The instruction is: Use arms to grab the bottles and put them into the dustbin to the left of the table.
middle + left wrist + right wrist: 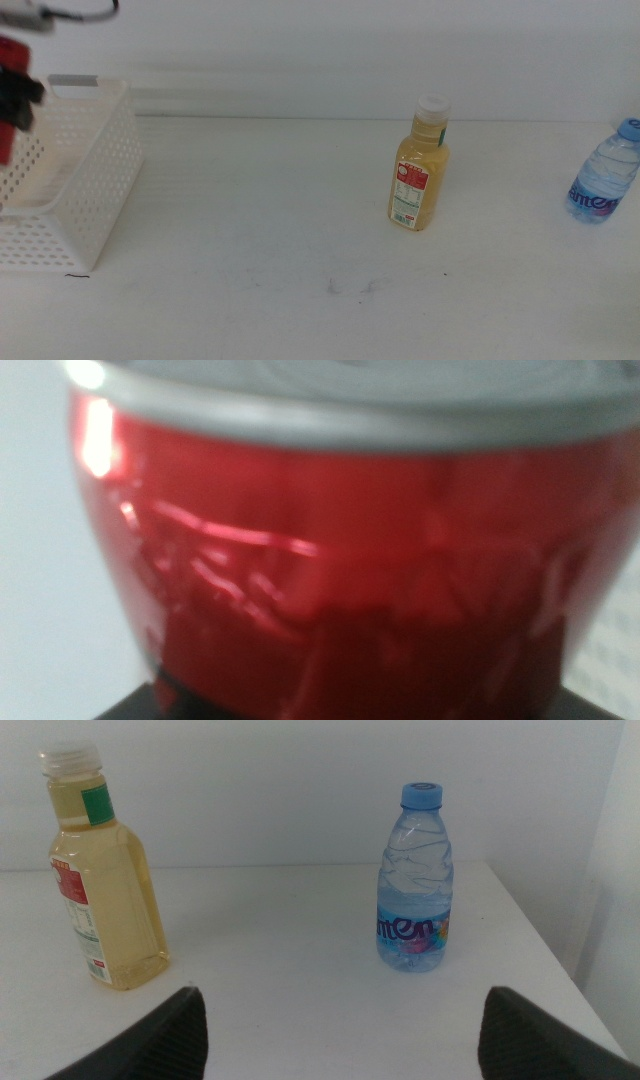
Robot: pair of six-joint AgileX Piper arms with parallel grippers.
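My left gripper (18, 100) is at the far left, above the white perforated dustbin (95, 175), and is shut on the slim red can (8, 52). The can fills the left wrist view (340, 560), blurred and very close. The yellow juice bottle (420, 165) with a white cap stands upright mid-table. The blue-capped water bottle (603, 172) stands upright at the right edge. The right wrist view shows the juice bottle (105, 890) and the water bottle (415, 885) ahead of my open, empty right gripper (345, 1040), which the middle view does not show.
The white table (250, 250) has faint scuff marks (355, 287) near the front. The dustbin has a grey bar (75, 80) on its rim. In the right wrist view the table's edge (530, 930) runs close beside the water bottle.
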